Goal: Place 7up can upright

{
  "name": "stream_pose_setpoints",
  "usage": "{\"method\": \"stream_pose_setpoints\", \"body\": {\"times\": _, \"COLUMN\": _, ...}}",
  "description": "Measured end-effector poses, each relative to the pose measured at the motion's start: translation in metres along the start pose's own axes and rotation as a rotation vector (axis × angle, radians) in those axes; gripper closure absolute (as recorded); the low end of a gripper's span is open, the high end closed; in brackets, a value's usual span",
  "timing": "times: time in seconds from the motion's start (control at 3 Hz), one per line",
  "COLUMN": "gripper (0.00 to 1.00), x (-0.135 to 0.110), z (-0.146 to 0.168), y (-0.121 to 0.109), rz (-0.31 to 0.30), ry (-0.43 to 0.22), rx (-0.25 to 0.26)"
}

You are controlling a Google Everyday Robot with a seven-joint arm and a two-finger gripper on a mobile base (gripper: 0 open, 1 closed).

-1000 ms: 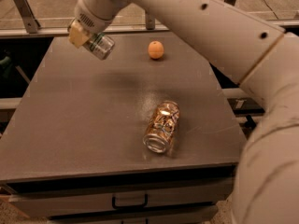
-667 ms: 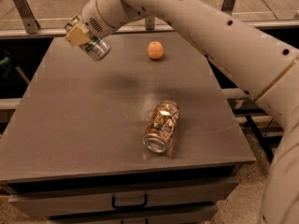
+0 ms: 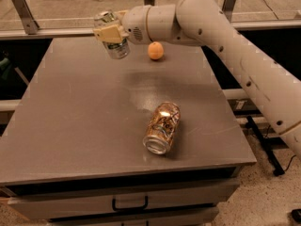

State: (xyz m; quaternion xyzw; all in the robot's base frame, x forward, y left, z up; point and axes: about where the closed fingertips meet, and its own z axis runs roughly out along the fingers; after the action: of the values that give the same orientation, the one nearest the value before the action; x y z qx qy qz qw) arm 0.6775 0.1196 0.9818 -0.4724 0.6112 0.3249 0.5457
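Small silver aluminium 7up can (image 3: 117, 50), clenched between the jaws of the cream two-finger gripper (image 3: 109, 33), nearly upright above the grey table's (image 3: 70, 126) far side. Just right of the jaws, round orange fruit (image 3: 155, 51); well in front of them, orange-gold patterned can (image 3: 162, 127) on its side.

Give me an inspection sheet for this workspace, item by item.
Surface: grey tabletop, flat, dull smear mid-table.
Job's things: 7up can, held off the table, nearly upright, slightly tilted.
Clutter: orange-gold can lying on its side; orange near the far edge.
Claw: claw shut on the 7up can, over the far edge, left of centre.
Cables: what looks like a dark lead on the floor, right.
Surroundings: drawer handle below; metal rail behind.
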Motion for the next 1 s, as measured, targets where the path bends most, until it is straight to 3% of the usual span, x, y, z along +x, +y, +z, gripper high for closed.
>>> {"method": "stream_pose_setpoints", "body": {"times": 0.33, "gripper": 1.0, "x": -0.001, "z": -0.007, "y": 0.0, "rz": -0.072, "ry": -0.016, "rx": 0.004}}
{"method": "stream_pose_setpoints", "body": {"times": 1.0, "gripper": 1.0, "x": 0.036, "z": -0.032, "y": -0.003, "rz": -0.033, "ry": 0.032, "rx": -0.073}}
